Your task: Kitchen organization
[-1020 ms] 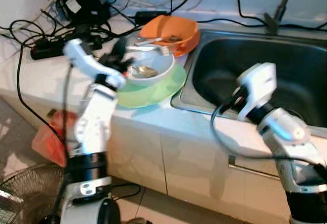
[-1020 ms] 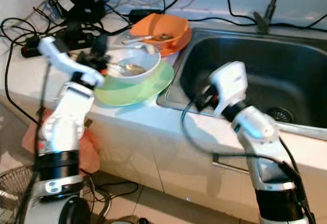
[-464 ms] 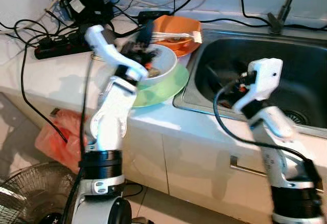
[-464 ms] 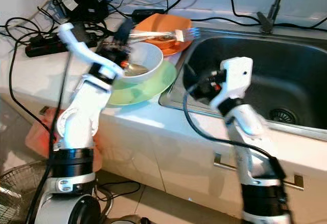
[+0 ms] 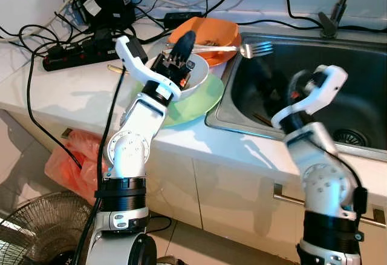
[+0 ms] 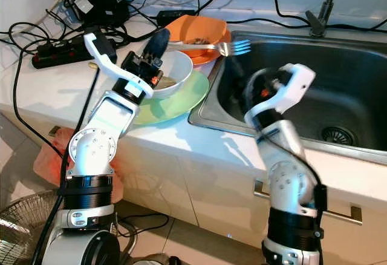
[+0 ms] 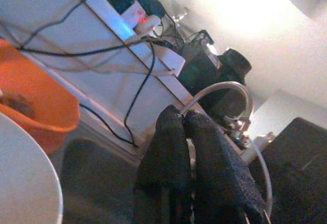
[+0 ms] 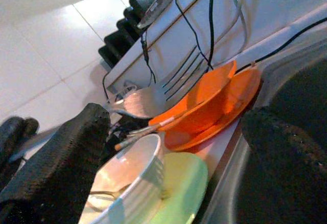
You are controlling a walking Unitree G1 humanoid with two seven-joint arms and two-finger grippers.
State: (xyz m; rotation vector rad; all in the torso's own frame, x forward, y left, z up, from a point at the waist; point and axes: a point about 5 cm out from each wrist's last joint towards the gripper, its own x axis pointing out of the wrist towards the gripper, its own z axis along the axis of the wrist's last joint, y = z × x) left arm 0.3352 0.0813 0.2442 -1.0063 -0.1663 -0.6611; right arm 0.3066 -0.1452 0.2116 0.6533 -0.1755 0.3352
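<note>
Fork [image 5: 239,49]: metal, held level above the counter [image 5: 72,89], its handle pinched between the closed black fingers of the left gripper [image 5: 183,42], tines reaching out over the far-left corner of the sink [image 5: 363,89]. White bowl [image 5: 196,77]: just beneath the left gripper, seated on a pale green plate [image 5: 202,98] at the counter edge beside the sink. Orange bowl [image 5: 211,32]: behind the white bowl, resting on an orange plate [image 8: 227,109], with utensils lying in it. Right gripper [image 8: 179,127]: raised over the sink basin, fingers spread wide, holding nothing. Black cables and a power strip [image 5: 66,50]: on the counter, behind and to the left.
</note>
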